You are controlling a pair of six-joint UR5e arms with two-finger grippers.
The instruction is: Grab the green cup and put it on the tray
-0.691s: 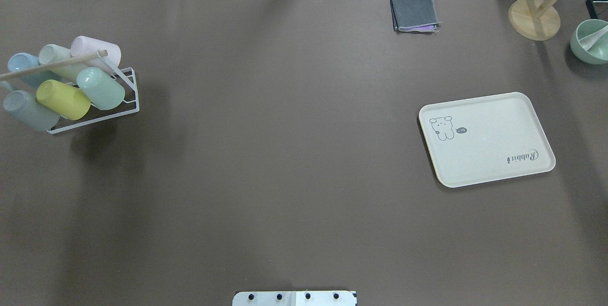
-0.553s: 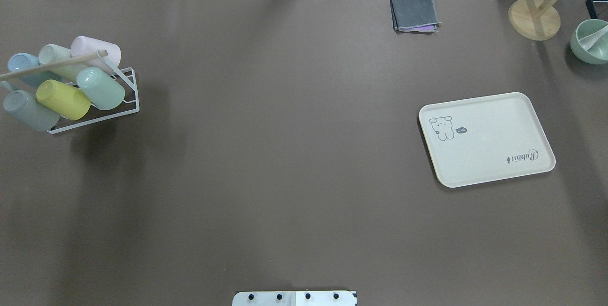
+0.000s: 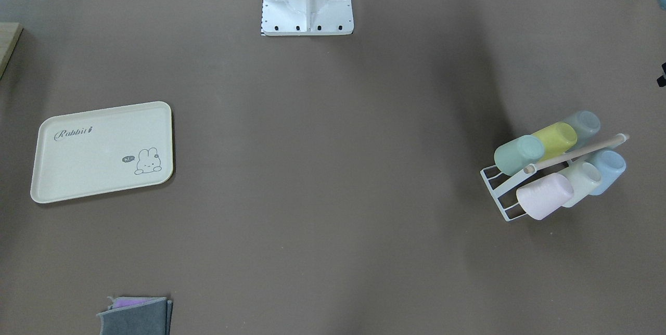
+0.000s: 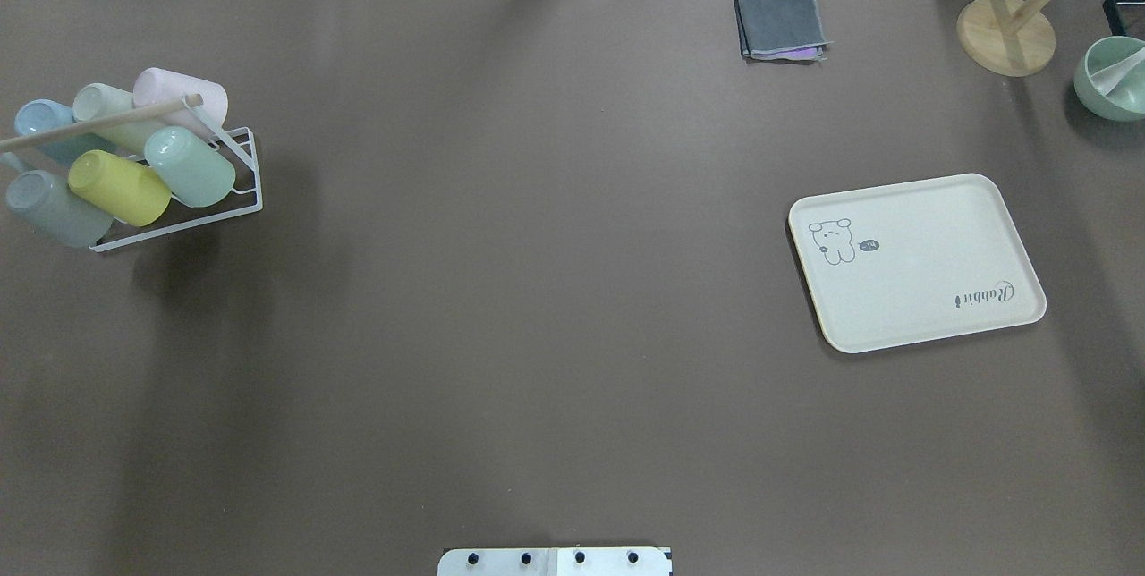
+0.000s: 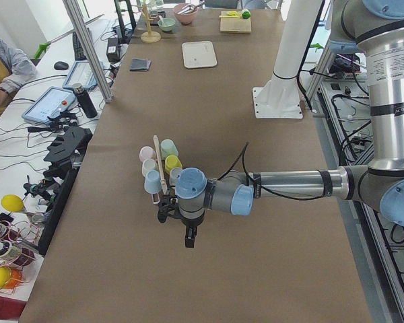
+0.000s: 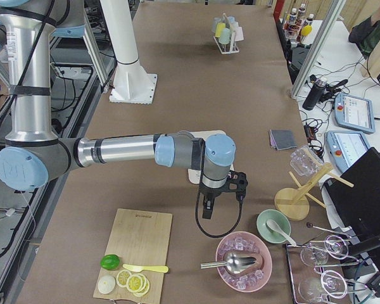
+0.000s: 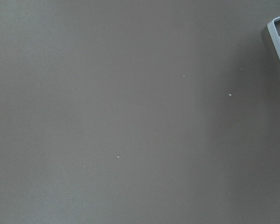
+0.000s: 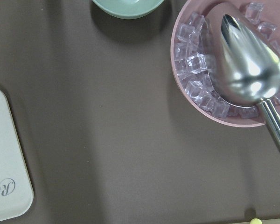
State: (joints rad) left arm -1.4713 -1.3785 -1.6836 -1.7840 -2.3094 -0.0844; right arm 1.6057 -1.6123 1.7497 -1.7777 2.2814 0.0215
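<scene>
The green cup (image 4: 190, 166) lies tilted in a white wire rack (image 4: 247, 197) at the table's left, beside a yellow cup (image 4: 119, 188); it also shows in the front view (image 3: 519, 154). The cream tray (image 4: 917, 261) lies flat at the right with nothing on it, also in the front view (image 3: 101, 150). My left gripper (image 5: 190, 239) hangs above the table just short of the rack; I cannot tell whether it is open. My right gripper (image 6: 206, 211) hangs past the tray, near the bowls; I cannot tell its state. Both are out of the overhead and front views.
The rack holds several other pastel cups under a wooden handle (image 4: 98, 122). A grey cloth (image 4: 781, 24), a wooden stand (image 4: 1006, 35) and a green bowl (image 4: 1112, 77) sit at the far right. A pink bowl of ice with a metal scoop (image 8: 233, 70) sits beyond the tray.
</scene>
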